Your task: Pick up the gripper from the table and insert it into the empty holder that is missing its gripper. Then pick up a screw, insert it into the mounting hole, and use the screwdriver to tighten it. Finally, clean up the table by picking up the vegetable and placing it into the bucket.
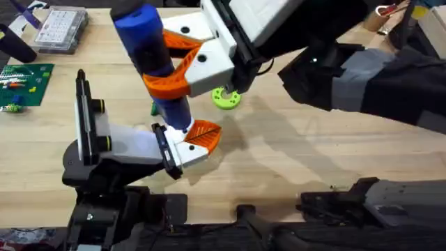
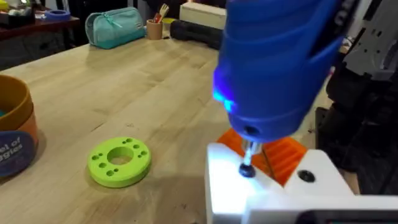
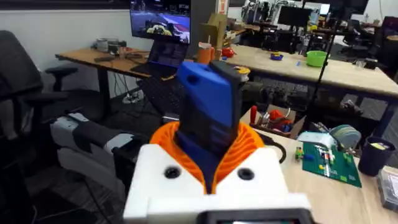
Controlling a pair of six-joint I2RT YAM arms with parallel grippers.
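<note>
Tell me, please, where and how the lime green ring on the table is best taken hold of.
Pinch the lime green ring between centre hole and outer rim, coming straight down: it lies flat and low on the table, leaving little side to grip.

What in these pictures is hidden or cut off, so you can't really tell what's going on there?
- Screw: in the left wrist view the screwdriver tip covers it.
- Bucket: cut off by the left wrist view's edge; contents unseen.
- Vegetable: overhead, a green sliver behind the screwdriver.
- Left gripper: overhead, the screwdriver hides part of one finger.
</note>
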